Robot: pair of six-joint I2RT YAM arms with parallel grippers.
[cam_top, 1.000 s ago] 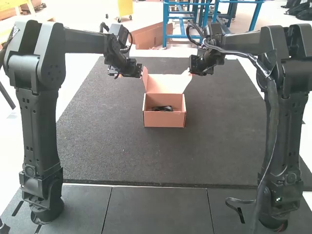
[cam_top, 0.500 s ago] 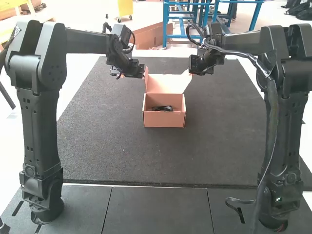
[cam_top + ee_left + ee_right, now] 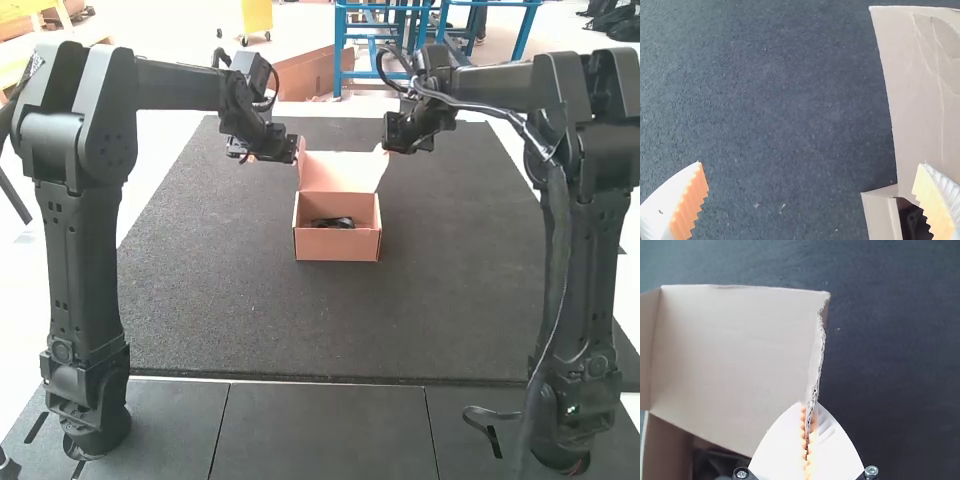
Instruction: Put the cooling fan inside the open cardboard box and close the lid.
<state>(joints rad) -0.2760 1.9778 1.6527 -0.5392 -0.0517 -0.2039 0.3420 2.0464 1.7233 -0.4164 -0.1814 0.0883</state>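
High view: on the dark surface (image 3: 200, 260) the cardboard box (image 3: 337, 240) sits open, its lid (image 3: 340, 172) upright and the fan (image 3: 333, 222) inside. I judge the lid light, stiff and easily creased, best held by its side edge. My right hand (image 3: 807, 415) is clamped on that edge. My left hand (image 3: 805, 195), fingers apart, hangs at the opposite corner.

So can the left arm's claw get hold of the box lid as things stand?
Probably yes. The left claw is open and a side edge of the lid sits between its fingers, nothing blocking. The right claw is shut on the opposite edge, clear of it.
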